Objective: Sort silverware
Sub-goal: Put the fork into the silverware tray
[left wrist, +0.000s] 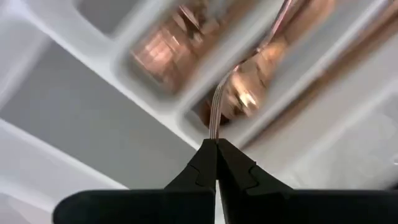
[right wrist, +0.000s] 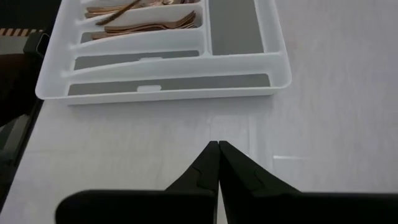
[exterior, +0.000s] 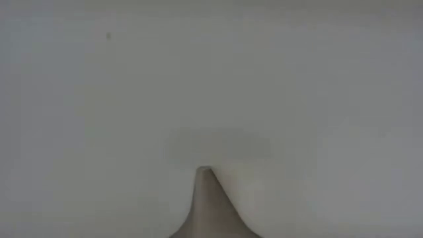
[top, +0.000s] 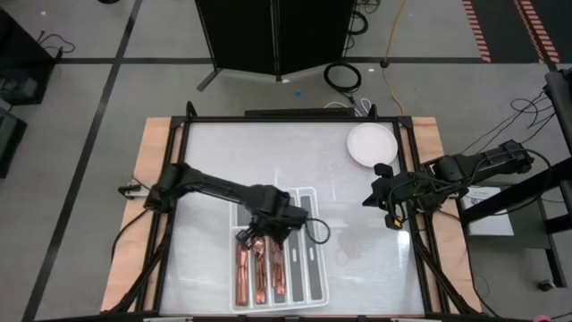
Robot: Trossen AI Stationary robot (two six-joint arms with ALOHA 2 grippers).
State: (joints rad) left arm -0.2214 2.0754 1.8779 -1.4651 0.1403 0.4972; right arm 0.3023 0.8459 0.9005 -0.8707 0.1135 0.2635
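White table (top: 206,170) being worked on, copper silverware (top: 259,268) lying in the divided tray's (top: 313,268) left compartments, left pincer (left wrist: 216,144) clenched over them on a thin metal piece (left wrist: 215,115), right pincer (right wrist: 217,146) clenched empty near a round plate (top: 370,143).

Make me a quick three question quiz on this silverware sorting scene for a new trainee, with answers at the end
1. True or false: the left gripper is shut on a thin copper piece of silverware above the white divided tray.
2. Where is the round white plate? A) inside the tray B) at the table's far right corner C) under the left arm
3. Fill in: the right gripper is ____ and holds nothing, over bare table beside the tray.

Key: 1 true; 2 B; 3 shut
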